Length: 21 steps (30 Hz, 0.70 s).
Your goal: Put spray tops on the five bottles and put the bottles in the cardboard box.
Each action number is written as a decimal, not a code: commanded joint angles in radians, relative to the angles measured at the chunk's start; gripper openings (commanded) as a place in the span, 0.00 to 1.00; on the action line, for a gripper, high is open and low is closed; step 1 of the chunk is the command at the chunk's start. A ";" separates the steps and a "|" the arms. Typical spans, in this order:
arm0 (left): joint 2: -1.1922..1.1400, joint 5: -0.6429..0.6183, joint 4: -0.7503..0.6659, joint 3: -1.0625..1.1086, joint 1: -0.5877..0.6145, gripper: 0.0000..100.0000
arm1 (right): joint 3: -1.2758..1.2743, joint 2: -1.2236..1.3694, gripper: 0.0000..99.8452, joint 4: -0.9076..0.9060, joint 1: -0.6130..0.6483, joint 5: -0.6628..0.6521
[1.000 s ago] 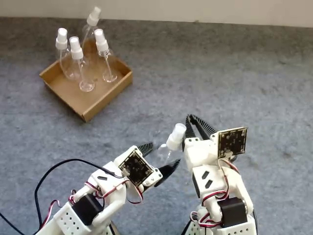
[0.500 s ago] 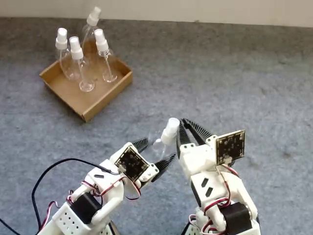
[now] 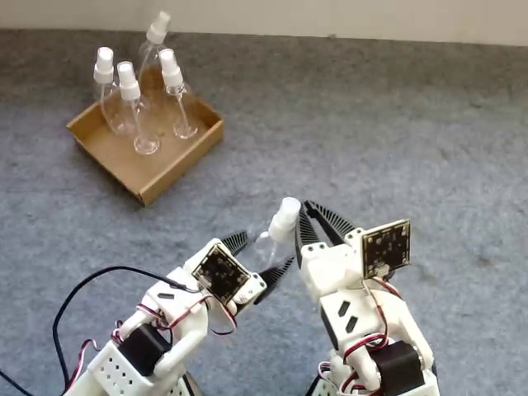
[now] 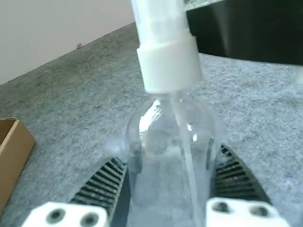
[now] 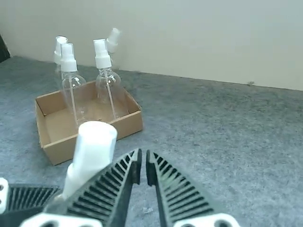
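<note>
My left gripper [image 3: 262, 252] is shut on a clear bottle [image 3: 266, 244] with a white spray top [image 3: 286, 219], held upright near the front of the carpet. The left wrist view has the bottle [image 4: 170, 156] between the two ribbed fingers and the spray top [image 4: 168, 56] seated on its neck. My right gripper [image 3: 307, 209] sits just right of that top, its fingers shut with nothing between them. In the right wrist view the spray top [image 5: 92, 151] stands beside the right gripper [image 5: 143, 161], outside its fingers. The cardboard box [image 3: 177, 172] lies at the far left.
Several capped bottles [image 3: 132, 91] stand in the box, and the rearmost one leans at its far edge. The right wrist view shows them [image 5: 106, 80] inside the box [image 5: 90, 137]. Grey carpet stretches open between the arms and the box. A black cable [image 3: 91, 285] loops by the left arm.
The held bottle and its top have shifted a little away from the arm bases and to the left. The right gripper has followed, staying beside the top.
</note>
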State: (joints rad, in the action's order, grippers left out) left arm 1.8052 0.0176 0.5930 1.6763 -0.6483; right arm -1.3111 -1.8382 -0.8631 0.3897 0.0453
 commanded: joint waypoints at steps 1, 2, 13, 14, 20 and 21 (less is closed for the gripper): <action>0.018 -0.003 -0.086 0.019 0.076 0.06 | 0.054 -0.002 0.02 -0.004 0.018 -0.011; 0.018 -0.006 -0.104 0.019 0.099 0.06 | 0.054 -0.002 0.02 -0.004 0.018 -0.011; 0.019 -0.008 -0.172 0.019 0.163 0.06 | -0.021 -0.002 0.02 0.002 0.018 -0.011; 0.019 -0.006 -0.192 0.019 0.163 0.06 | -0.036 -0.002 0.02 0.002 0.018 -0.011; 0.019 -0.009 -0.261 0.019 0.231 0.06 | -0.065 -0.002 0.02 0.002 0.022 -0.011; 0.019 -0.009 -0.276 0.019 0.243 0.06 | -0.065 -0.002 0.02 0.002 0.022 -0.011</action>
State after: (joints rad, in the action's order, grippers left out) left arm 1.8052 0.0207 0.3751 1.6763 -0.4427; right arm -1.3894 -1.8305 -0.8631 0.4020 0.0453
